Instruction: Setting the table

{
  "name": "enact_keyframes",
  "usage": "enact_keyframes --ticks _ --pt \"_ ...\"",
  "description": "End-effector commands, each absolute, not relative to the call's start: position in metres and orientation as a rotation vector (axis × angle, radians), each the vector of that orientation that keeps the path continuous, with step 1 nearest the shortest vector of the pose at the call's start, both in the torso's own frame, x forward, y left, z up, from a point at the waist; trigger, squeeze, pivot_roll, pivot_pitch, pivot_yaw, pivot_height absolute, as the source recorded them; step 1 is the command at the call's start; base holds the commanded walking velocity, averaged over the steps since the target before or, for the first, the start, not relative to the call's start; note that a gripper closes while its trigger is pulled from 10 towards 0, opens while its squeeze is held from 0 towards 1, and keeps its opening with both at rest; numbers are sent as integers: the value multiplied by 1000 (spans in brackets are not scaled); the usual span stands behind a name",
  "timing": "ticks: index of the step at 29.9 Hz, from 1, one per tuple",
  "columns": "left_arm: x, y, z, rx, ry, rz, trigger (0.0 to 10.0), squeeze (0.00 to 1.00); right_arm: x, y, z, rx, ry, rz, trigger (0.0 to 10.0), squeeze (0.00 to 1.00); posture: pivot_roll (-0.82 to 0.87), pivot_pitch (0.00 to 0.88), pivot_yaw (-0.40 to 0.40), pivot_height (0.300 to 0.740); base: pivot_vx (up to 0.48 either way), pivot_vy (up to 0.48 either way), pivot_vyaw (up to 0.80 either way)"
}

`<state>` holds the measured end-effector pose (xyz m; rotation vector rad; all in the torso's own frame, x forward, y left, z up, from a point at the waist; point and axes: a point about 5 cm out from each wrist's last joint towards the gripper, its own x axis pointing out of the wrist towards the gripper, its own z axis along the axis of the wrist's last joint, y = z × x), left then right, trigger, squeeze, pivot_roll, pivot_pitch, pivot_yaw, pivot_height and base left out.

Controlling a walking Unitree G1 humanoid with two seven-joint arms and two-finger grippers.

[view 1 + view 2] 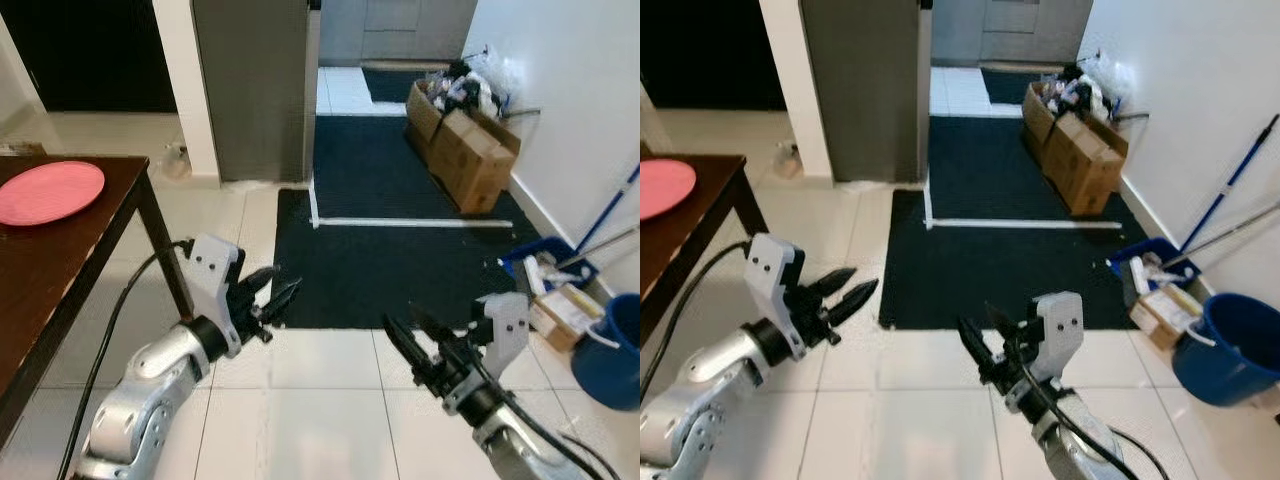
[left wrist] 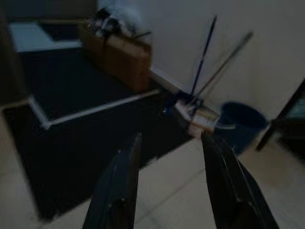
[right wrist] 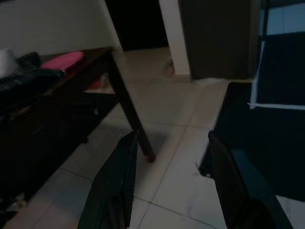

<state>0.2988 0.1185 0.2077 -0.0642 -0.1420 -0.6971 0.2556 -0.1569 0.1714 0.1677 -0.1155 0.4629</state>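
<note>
- Nearest us, the left gripper (image 1: 268,296) hangs over pale floor tiles (image 1: 320,400), its black fingers spread, holding nothing.
- The right gripper (image 1: 415,345) hangs alongside, fingers likewise parted and empty.
- To our left stands the dark wooden table (image 1: 60,260); a flat round pink plate (image 1: 48,190) lies on its top, near the corner, well apart from both grippers.
- We judge the plate light, stiff and smooth, probably breakable if ceramic. It lies flush, so the rim is the only hold: one finger under the lip, one on top, at the edge nearest us.
- Beyond lies a dark floor mat (image 1: 390,250), then cardboard boxes (image 1: 465,150) against the white wall; a blue bucket (image 1: 615,350) sits to the right.
</note>
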Motion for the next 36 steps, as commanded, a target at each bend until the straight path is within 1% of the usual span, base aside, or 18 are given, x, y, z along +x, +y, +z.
enact_keyframes --ticks 1,7,36 --pt "299 124 202 -47 -108 -664 10000 0 255 -155 172 162 -119 471 10000 0 36 116 64 740 0 0 800" --pt "302 126 200 -34 -90 -606 10000 0 256 -155 173 155 -122 465 10000 0 36 116 64 740 0 0 799" --pt "307 125 198 -34 -66 -549 10000 0 259 -154 176 147 -142 467 10000 0 37 114 71 740 0 0 791"
